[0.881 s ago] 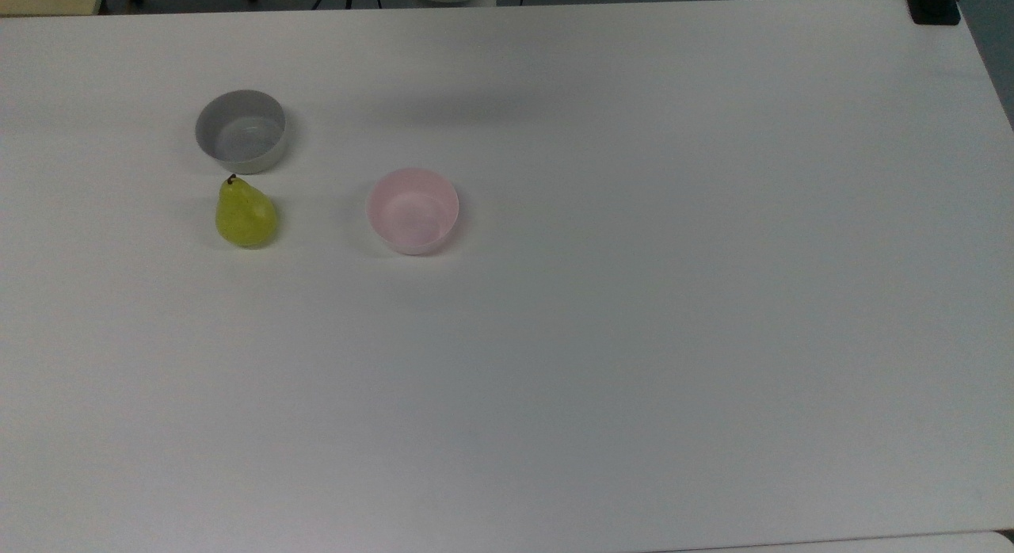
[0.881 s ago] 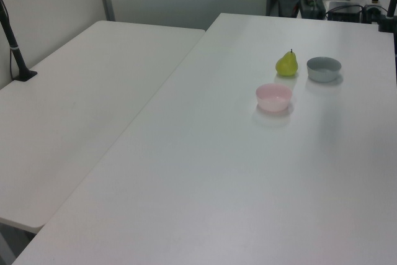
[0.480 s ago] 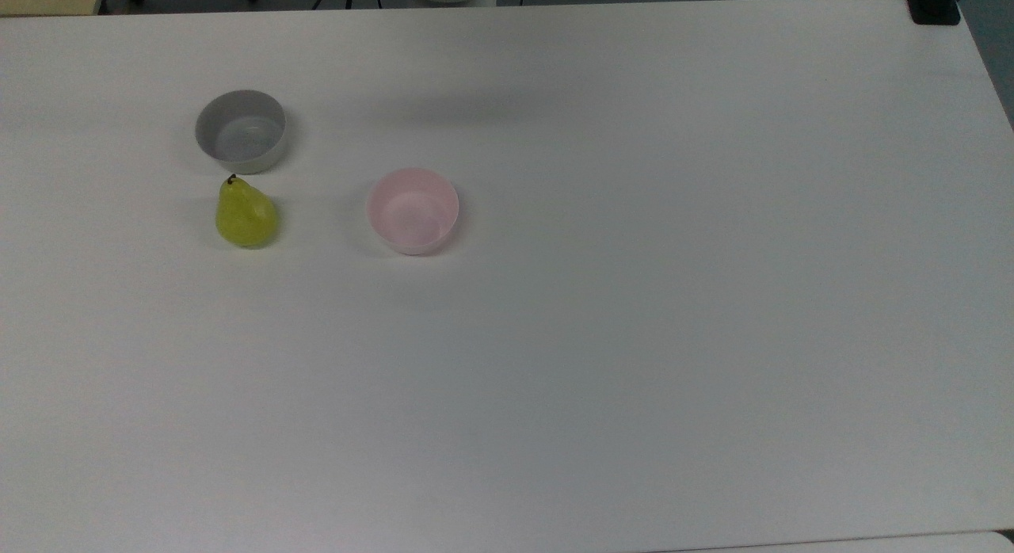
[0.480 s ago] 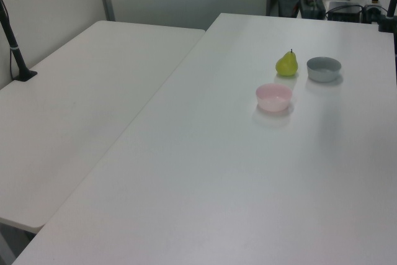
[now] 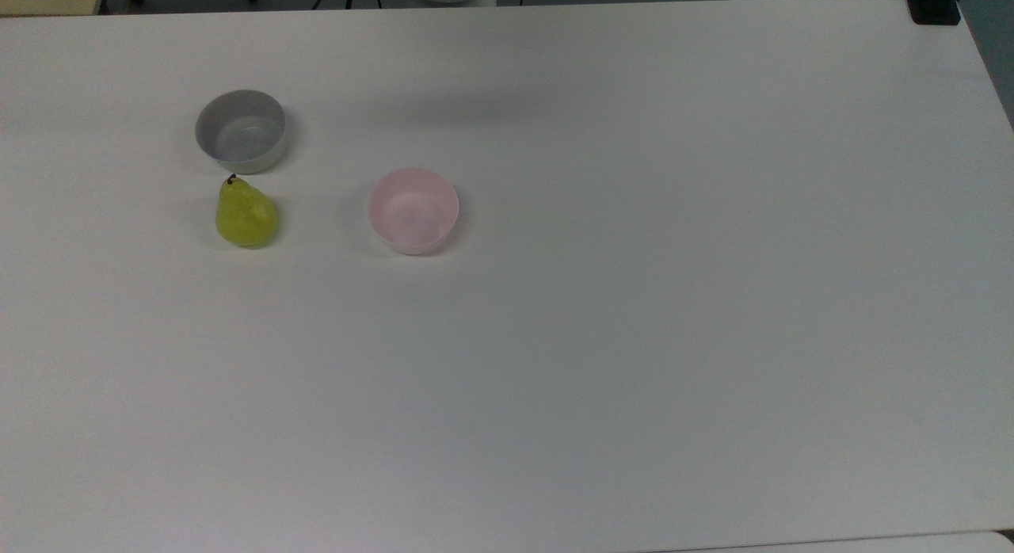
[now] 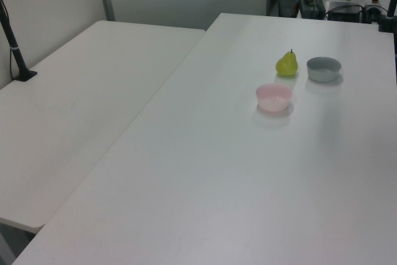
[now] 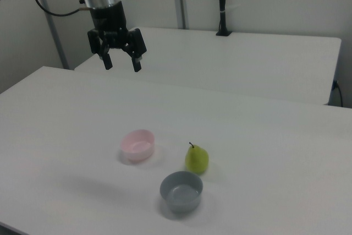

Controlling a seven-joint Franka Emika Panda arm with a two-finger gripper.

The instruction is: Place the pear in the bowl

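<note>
- pear (image 7: 197, 159) stands upright on the white table (image 5: 634, 339), stem up, free of any grip; in the top view it sits toward the table's far-left corner, just in front of the grey bowl (image 5: 241, 131)
- likely light, rigid, smooth, maybe slippery skin; the rounded belly looks the best place to pinch, not the narrow neck or stem
- pink bowl (image 5: 413, 211) is empty, upright, near the pear on the top view's right, not touching it
- grey bowl is empty too, and is not the target
- gripper (image 7: 121, 63) hangs high above the table, well away from the pear, fingers spread apart, holding nothing
</note>
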